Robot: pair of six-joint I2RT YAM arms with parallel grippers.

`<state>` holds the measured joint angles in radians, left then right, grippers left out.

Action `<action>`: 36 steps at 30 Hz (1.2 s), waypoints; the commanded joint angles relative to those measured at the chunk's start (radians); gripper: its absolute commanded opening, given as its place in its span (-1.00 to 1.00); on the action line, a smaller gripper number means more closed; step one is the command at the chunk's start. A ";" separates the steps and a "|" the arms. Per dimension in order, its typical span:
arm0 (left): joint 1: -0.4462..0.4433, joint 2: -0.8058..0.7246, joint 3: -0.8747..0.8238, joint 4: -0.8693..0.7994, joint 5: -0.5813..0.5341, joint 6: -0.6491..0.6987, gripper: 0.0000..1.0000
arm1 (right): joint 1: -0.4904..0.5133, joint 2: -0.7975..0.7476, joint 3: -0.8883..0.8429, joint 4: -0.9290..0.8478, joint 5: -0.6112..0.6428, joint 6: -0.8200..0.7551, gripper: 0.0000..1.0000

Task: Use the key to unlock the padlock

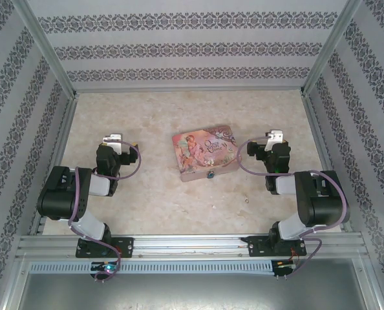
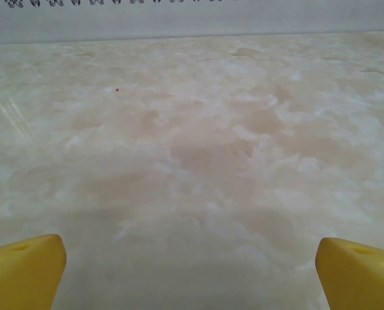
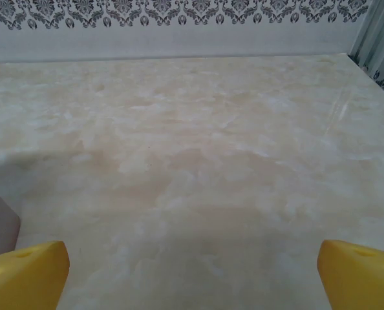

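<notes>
Start state, 2 arms parked. The left gripper (image 1: 114, 138) has its jaws fully spread and holds nothing. The right gripper (image 1: 274, 137) is the same, with yellow fingertips (image 3: 27, 274) wide apart over the bare table (image 1: 147, 200). The padlock (image 1: 211, 174) sits at the near edge of the pink tin (image 1: 202, 152), mid-table between the arms. It is slightly nearer the right one, to its left and back toward the bases. The key (image 1: 247, 201) is probably the pale speck near the right arm, but it is too small to confirm. Long axes unreadable.

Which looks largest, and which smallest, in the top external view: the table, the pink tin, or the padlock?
1. table
2. pink tin
3. padlock, which looks far smaller, a dark spot at the tin's near edge
</notes>
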<state>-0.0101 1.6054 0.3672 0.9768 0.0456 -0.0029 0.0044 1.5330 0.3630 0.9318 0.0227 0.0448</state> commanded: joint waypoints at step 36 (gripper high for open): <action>0.013 -0.010 0.021 -0.027 -0.022 0.006 0.99 | 0.009 -0.002 0.013 0.018 0.016 -0.010 0.97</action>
<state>-0.0101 1.6054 0.3672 0.9726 0.0406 -0.0032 0.0044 1.5330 0.3630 0.9318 0.0227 0.0448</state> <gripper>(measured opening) 0.993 0.985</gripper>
